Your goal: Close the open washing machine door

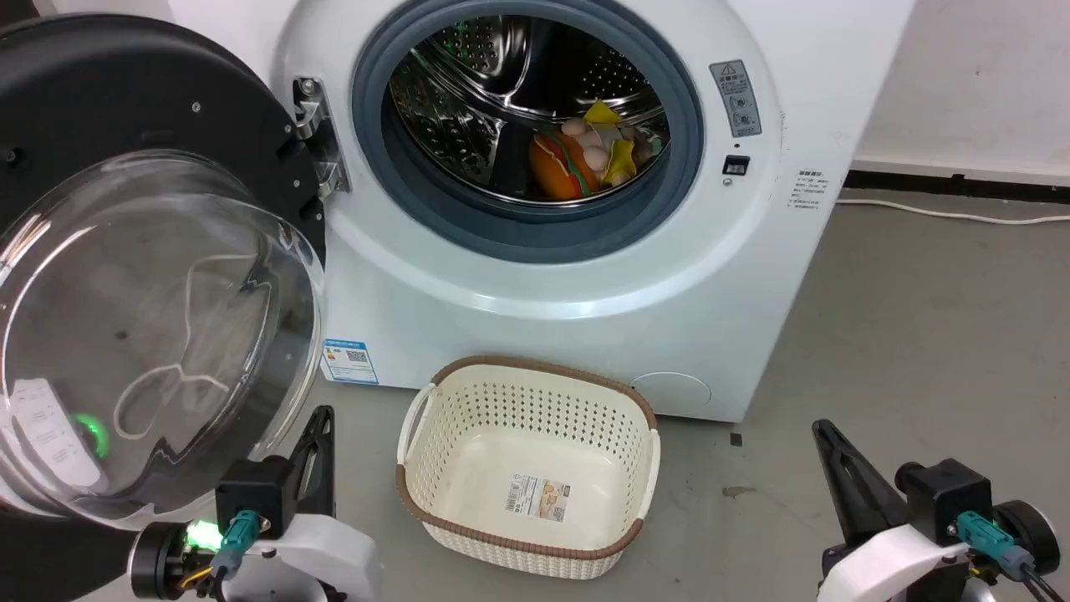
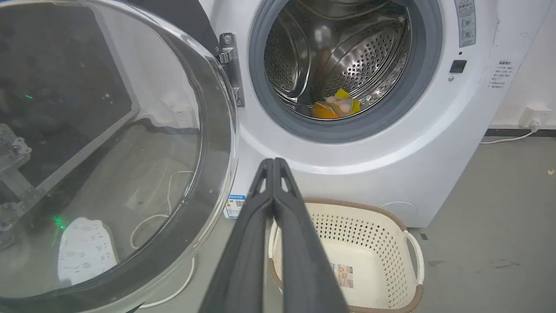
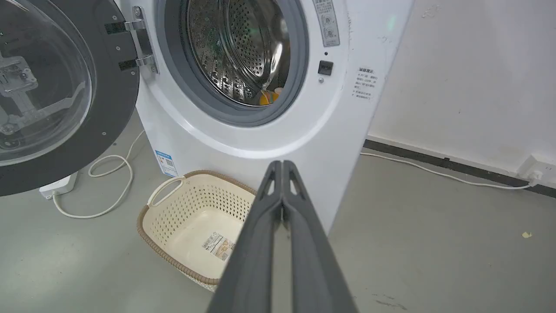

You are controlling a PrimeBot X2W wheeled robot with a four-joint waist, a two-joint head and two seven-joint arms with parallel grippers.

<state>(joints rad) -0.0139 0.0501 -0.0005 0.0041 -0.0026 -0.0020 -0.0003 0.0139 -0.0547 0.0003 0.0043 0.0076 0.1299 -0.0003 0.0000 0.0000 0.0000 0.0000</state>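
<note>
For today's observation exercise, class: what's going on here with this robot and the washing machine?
A two-armed robot faces a white washing machine whose washing machine door stands swung wide open on its left. Neither arm touches it: the left gripper and right gripper hang low, fingers pressed shut, holding nothing. Colourful items lie in the steel drum, and a cream basket sits on the floor in front. The door is not yet closed.

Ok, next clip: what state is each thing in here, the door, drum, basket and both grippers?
washing machine door: wide open, swung out to the left on its hinge.
drum: exposed, colourful items lying inside.
basket: upright on the floor, empty but for a label.
left gripper: shut, holding nothing.
right gripper: shut, holding nothing.
</note>
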